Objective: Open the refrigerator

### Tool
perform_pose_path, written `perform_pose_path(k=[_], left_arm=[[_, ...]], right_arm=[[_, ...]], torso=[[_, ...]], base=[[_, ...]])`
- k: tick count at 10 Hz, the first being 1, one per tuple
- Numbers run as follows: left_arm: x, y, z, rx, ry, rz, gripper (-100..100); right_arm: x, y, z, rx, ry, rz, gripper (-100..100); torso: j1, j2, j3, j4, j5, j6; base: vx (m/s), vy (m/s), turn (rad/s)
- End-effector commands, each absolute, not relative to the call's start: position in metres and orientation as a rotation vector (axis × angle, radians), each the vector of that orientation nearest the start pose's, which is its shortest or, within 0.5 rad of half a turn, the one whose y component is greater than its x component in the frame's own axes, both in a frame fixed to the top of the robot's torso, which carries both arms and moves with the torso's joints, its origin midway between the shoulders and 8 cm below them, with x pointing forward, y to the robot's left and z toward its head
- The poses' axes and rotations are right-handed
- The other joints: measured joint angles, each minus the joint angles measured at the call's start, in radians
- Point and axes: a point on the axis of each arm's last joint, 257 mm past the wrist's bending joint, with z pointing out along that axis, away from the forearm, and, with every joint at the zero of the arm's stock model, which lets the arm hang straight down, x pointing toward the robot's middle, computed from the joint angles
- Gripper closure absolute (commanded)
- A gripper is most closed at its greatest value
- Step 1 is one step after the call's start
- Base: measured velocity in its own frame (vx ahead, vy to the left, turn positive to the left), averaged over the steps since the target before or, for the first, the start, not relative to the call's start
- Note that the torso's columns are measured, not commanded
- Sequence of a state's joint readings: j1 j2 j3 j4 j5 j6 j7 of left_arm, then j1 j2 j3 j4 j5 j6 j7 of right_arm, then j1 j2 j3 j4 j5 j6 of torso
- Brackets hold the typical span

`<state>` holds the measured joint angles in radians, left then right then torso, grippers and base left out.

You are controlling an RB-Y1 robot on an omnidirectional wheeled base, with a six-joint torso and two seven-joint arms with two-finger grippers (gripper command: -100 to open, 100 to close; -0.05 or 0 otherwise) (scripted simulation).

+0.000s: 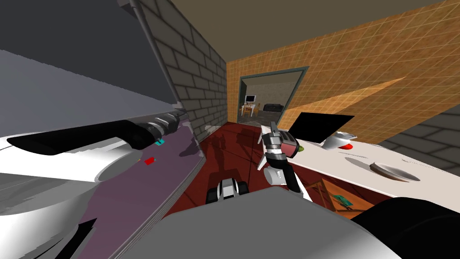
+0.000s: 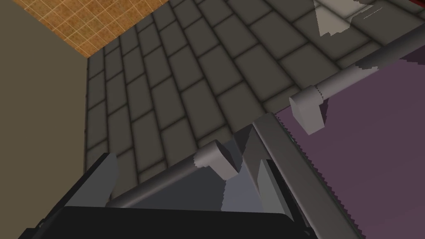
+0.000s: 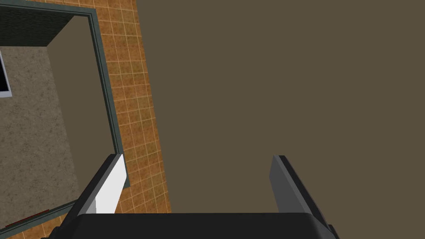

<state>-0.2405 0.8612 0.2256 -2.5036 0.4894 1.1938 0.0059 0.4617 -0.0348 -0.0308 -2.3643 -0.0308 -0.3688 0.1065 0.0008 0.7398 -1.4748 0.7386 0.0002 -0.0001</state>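
Two doors make up the fridge [image 1: 67, 90], which takes the whole left of the head view. There is a grey door [image 1: 90, 58] on the ceiling side and a purple door [image 1: 134, 193] on the floor side. The front faces across the red floor [image 1: 233, 148] toward the white counter [image 1: 332, 164] on the right. Its free edge lies beside the grey brick wall [image 1: 197, 76].

The grey handle [image 1: 150, 45] is a long thin bar whose long axis runs up the door edge, parallel to the wall. In the left wrist view a second bar, the purple handle [image 2: 352, 76], continues the same line. The bars' end brackets face each other across the seam between the doors. The head view shows the full run of the grey bar. The wrist view shows its lower end, the brackets and the seam strip.

The left gripper [image 2: 186, 162] is at the fridge edge by that seam, arm stretched out across the purple door. Its fingers [image 2: 103, 178] stand apart, with the grey handle's lower end and bracket between them. I cannot tell whether they touch the bar.

The right gripper [image 1: 267, 131] is held mid-air over the floor, just beside the counter's near end, well apart from the fridge. In its own wrist view the blades are spread wide with nothing between them.
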Motion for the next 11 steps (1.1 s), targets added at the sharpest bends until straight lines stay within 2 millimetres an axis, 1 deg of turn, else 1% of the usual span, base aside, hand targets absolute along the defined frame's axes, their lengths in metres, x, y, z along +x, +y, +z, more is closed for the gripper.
perform_pose_path(k=[1,5,11], left_arm=[[0.475,0.291,0.081,-0.759,1.542,-0.784,-100],[0.478,0.291,0.09,-0.733,1.528,-0.779,-100],[0.471,0.286,0.112,-0.654,1.523,-0.73,-100]], right_arm=[[0.349,-0.284,0.05,0.616,0.655,1.206,0],[0.349,-0.284,0.05,0.616,0.655,1.205,0],[0.349,-0.284,0.05,0.616,0.655,1.205,0]], torso=[[0.0,-0.001,-0.001,0.0,0.0,0.0],[0.0,-0.003,-0.002,-0.001,0.0,0.0],[0.0,-0.002,-0.001,-0.001,0.0,0.0]], base=[[0.148,0.082,-0.055],[0.177,0.121,-0.043],[0.195,0.131,-0.054]])
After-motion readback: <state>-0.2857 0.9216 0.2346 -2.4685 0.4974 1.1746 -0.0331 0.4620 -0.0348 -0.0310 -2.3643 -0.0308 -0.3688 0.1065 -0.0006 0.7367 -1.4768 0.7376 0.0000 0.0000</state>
